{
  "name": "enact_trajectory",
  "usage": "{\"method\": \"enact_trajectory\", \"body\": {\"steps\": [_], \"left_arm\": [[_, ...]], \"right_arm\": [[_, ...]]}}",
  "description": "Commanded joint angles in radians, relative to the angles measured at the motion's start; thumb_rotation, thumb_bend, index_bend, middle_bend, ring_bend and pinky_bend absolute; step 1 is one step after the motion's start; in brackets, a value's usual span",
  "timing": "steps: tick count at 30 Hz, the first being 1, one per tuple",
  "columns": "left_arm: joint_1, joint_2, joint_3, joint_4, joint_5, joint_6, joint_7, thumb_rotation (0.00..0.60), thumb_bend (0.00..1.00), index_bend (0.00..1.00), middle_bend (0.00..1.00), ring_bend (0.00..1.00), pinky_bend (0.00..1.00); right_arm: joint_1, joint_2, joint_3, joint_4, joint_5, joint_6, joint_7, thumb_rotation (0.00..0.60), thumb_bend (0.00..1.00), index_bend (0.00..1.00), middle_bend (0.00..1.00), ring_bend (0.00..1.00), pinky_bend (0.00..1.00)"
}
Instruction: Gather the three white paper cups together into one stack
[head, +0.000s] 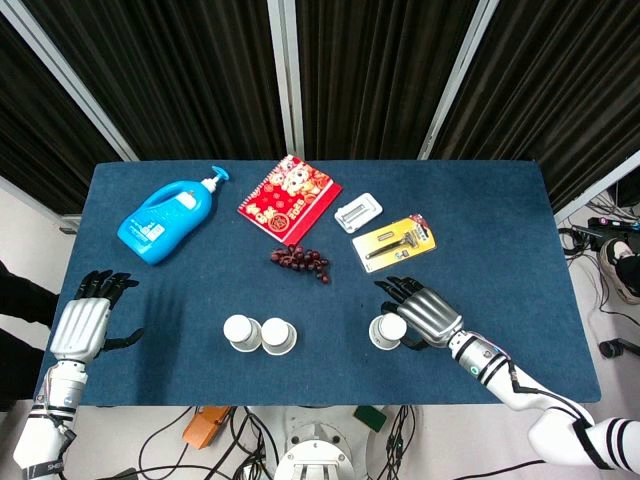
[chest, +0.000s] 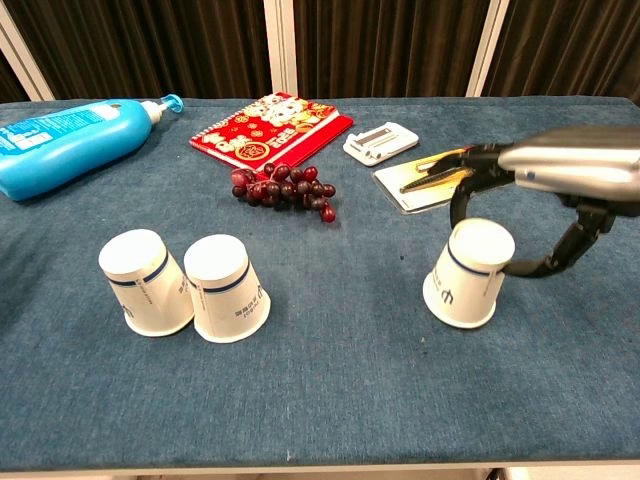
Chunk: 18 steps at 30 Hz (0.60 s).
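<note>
Dark pleated curtains hang behind a table (head: 500, 200) covered in blue, felt-like cloth, its far corners squared and its right and left edges open to the floor.

Largest on it is a blue plastic pump bottle (head: 166, 217) lying on its side at the far left. A red spiral-bound notebook (head: 289, 198) lies flat at far centre, with a bunch of dark red grapes (head: 299, 260) just near of it. Right of those are a small white packet (head: 358, 212) and a yellow blister card (head: 395, 240) holding a razor-like tool.

Three white paper cups with a thin blue band stand upside down along the near part of the table. The left cup (chest: 146, 282) and the middle cup (chest: 226, 288) touch side by side; bare cloth separates them from the right cup (chest: 464, 272), which stands well apart.

The right hand (head: 420, 314) lies just right of that cup, metal-backed with dark fingers (chest: 466, 186) curved over its far side and the thumb reaching in at its right side. The fingers are apart; whether they press the cup wall cannot be told. The yellow card is close behind this hand, while cloth is free in front of it.

The left hand (head: 84, 322) hovers at the near left edge of the table, fingers spread and holding nothing, well apart from the cups.
</note>
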Motion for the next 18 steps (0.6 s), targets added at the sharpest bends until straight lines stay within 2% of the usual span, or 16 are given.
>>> {"method": "enact_trajectory", "body": {"steps": [1, 4, 8, 13, 18], "left_arm": [[0.008, 0.006, 0.001, 0.008, -0.004, 0.004, 0.001, 0.595, 0.19, 0.23, 0.15, 0.08, 0.0], [0.021, 0.005, 0.004, 0.021, -0.01, 0.014, 0.013, 0.595, 0.19, 0.23, 0.15, 0.08, 0.0], [0.039, -0.001, 0.008, 0.032, -0.013, 0.029, 0.009, 0.597, 0.19, 0.23, 0.15, 0.08, 0.0], [0.057, -0.007, 0.013, 0.048, -0.007, 0.038, -0.008, 0.597, 0.19, 0.23, 0.15, 0.08, 0.0], [0.068, -0.01, 0.01, 0.066, -0.006, 0.042, -0.027, 0.598, 0.19, 0.23, 0.15, 0.08, 0.0]], "right_arm": [[0.021, 0.056, 0.035, -0.069, -0.01, 0.02, 0.014, 0.6, 0.48, 0.53, 0.1, 0.0, 0.17], [0.069, 0.098, 0.09, -0.137, -0.004, 0.006, 0.032, 0.6, 0.48, 0.53, 0.1, 0.0, 0.17], [0.17, 0.099, 0.178, -0.179, 0.05, -0.065, 0.056, 0.6, 0.48, 0.53, 0.1, 0.0, 0.17], [0.328, 0.018, 0.255, -0.144, 0.17, -0.187, 0.03, 0.6, 0.48, 0.53, 0.1, 0.0, 0.17], [0.461, -0.08, 0.278, -0.083, 0.293, -0.249, -0.047, 0.6, 0.48, 0.52, 0.1, 0.0, 0.17]]}}
